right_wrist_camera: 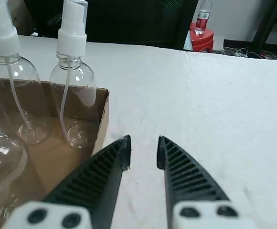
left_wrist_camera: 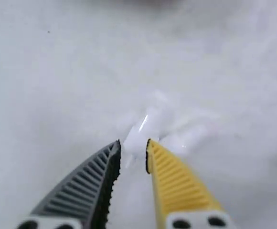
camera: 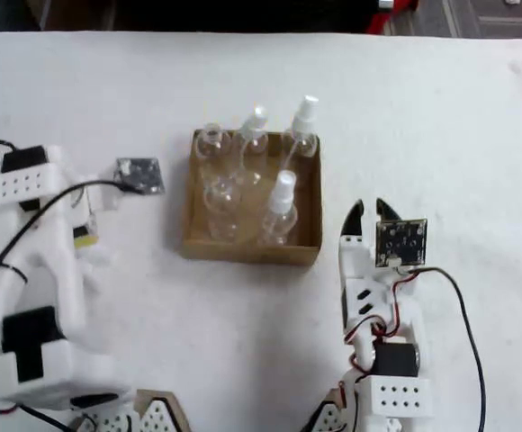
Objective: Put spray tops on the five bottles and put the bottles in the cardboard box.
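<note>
The cardboard box [camera: 252,252] stands mid-table and holds five clear bottles. Three bottles wear white spray tops [camera: 255,121] [camera: 306,110] [camera: 284,184]; two bottles [camera: 211,137] [camera: 220,193] on the box's left side are bare. My left gripper [left_wrist_camera: 133,148] is down at the cloth left of the box [camera: 85,238], shut on a white spray top [left_wrist_camera: 139,132]. A second white spray top [left_wrist_camera: 192,136] lies just beside it. My right gripper [camera: 369,209] rests open and empty right of the box's near corner. From its wrist view, the box wall [right_wrist_camera: 103,119] and a topped bottle [right_wrist_camera: 74,95] are close by.
White cloth covers the table [camera: 441,117]. The arm bases and cables [camera: 463,315] take up the front edge. A red container [right_wrist_camera: 203,31] sits beyond the table's far side. Open cloth lies behind and to the right of the box.
</note>
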